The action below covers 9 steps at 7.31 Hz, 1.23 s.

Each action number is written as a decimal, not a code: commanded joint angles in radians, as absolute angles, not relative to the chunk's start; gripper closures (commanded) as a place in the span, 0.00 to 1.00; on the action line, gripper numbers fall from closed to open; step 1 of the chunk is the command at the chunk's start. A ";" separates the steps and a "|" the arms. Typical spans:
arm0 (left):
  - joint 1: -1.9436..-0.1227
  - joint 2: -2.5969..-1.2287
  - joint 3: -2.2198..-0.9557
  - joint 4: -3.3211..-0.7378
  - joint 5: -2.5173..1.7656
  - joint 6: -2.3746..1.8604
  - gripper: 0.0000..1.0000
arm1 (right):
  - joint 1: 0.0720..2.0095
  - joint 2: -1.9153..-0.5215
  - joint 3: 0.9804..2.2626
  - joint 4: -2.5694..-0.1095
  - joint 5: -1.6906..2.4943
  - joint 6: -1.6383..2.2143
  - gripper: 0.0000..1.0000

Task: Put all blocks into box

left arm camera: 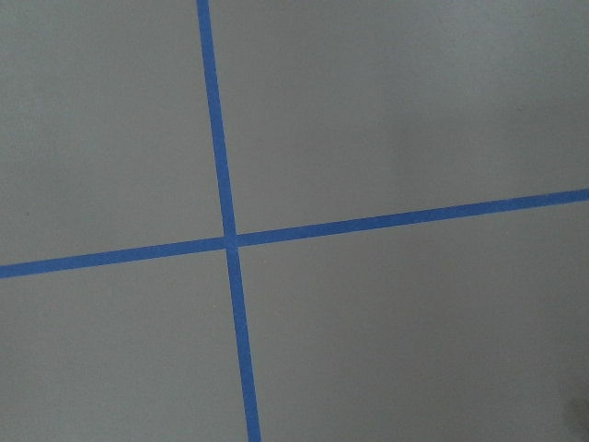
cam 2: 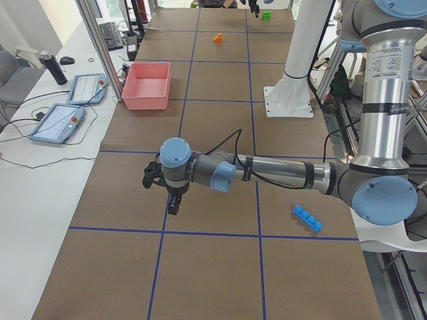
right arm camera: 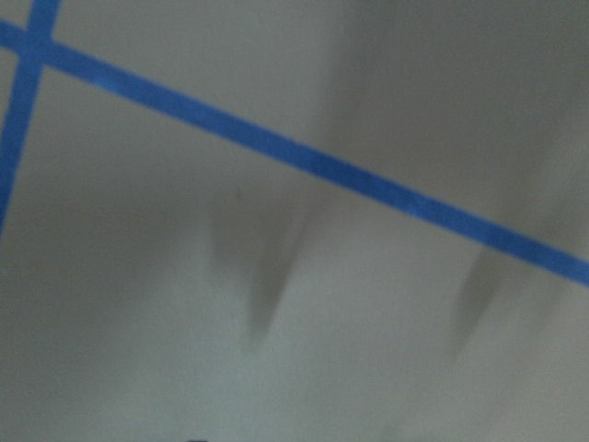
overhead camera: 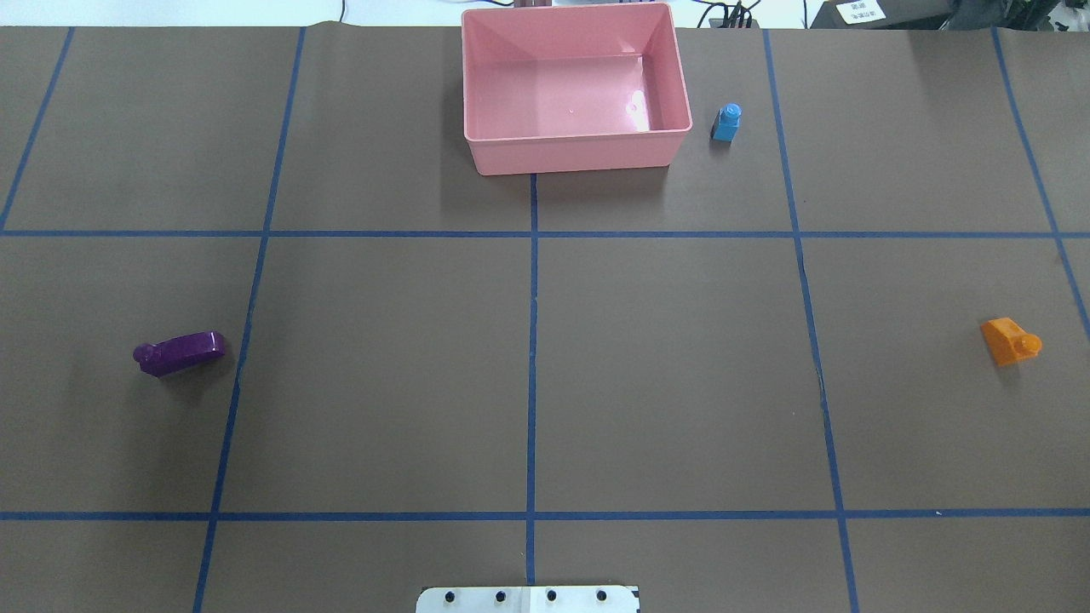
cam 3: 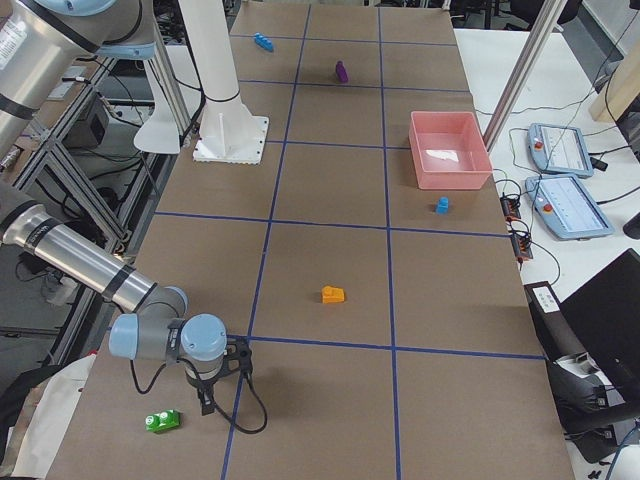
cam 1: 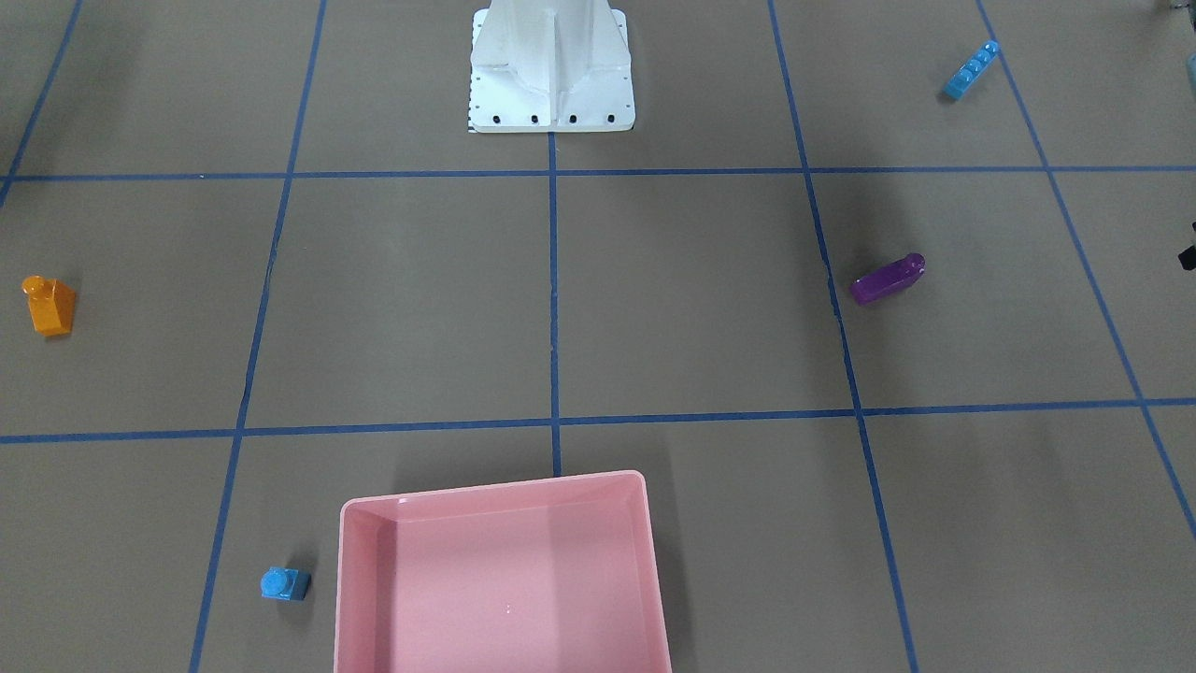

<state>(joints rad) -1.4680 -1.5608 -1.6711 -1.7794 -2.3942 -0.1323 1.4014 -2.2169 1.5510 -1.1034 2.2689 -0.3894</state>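
The pink box (overhead camera: 579, 153) stands empty at the table's far edge from the robot; it also shows in the front view (cam 1: 495, 489). The small blue block (overhead camera: 726, 122) stands just right of it. The purple block (overhead camera: 180, 352) lies at the left, the orange block (overhead camera: 1010, 340) at the right. The long light-blue block (cam 1: 971, 70) lies near the left arm's base. The green block (cam 3: 163, 422) lies next to my right gripper (cam 3: 210, 400). My left gripper (cam 2: 167, 200) hovers over bare table. Both grippers are open. Both wrist views show only table.
The white robot base (cam 1: 551, 84) stands at the table's middle on the robot's side. Blue tape lines divide the brown table into squares. Two teach pendants (cam 2: 60, 123) lie on a side table beyond the box.
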 commanded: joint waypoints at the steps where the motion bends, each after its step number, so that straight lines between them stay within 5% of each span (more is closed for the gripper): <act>1: -1.468 -1.563 -1.681 -1.779 -2.395 -0.133 0.00 | 1.431 -2.226 1.465 -1.106 2.267 -0.479 0.07; 3: -1.468 -1.568 -1.689 -1.779 -2.395 -0.133 0.00 | 1.439 -2.221 1.413 -1.104 2.270 -0.480 0.11; 4: -1.468 -1.568 -1.693 -1.779 -2.395 -0.133 0.00 | 1.483 -2.223 1.407 -1.104 2.267 -0.479 0.25; 5: -1.468 -1.568 -1.695 -1.779 -2.395 -0.133 0.00 | 1.497 -2.223 1.395 -1.106 2.266 -0.476 0.50; 6: -1.468 -1.569 -1.695 -1.779 -2.395 -0.133 0.00 | 1.523 -2.217 1.397 -1.111 2.266 -0.471 0.99; 9: -1.465 -1.595 -1.684 -1.776 -2.393 -0.132 0.00 | 1.605 -2.215 1.429 -1.117 2.287 -0.465 1.00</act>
